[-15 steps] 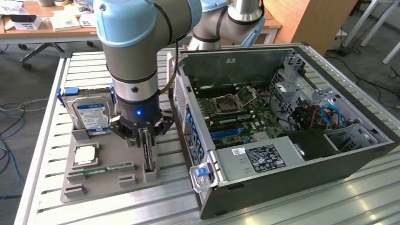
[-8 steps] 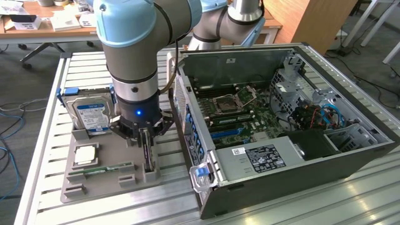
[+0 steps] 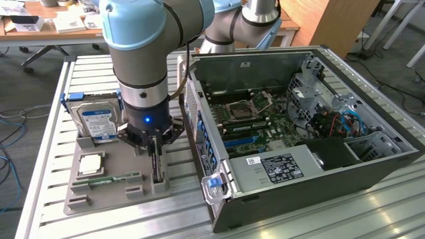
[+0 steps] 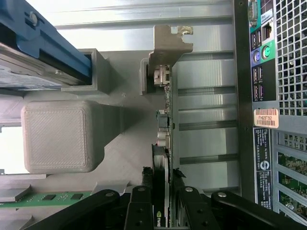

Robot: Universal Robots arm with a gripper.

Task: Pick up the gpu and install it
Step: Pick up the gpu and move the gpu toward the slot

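Your gpu (image 3: 157, 167) (image 4: 163, 120) is in the grey fixture tray (image 3: 119, 198) on the bench (image 3: 79, 74). It stands on edge in the tray's rightmost slot, just left of the open PC case (image 3: 319, 191). Its long axis runs near-to-far, parallel to the case's rear panel. The silvery bracket (image 4: 168, 45) looks to be at the far end, but I'm not certain of that.

The hand (image 3: 154, 145) (image 4: 163, 207) is down over the card, straddling its top edge. It's clamped on the board.

Readable text:
- There's a green NVIDIA logo (image 4: 157, 221) on the card's edge, right at the hand.
- An orange sticker (image 4: 265, 118) on the case rear reads roughly "FH69T92".
- The PSU label (image 3: 279, 167) inside the case is too small to read.

The hard drive (image 3: 98, 121) with its blue-white label stands at the tray's far left. The green RAM stick (image 3: 106, 179) lies at near left, well apart from the card.
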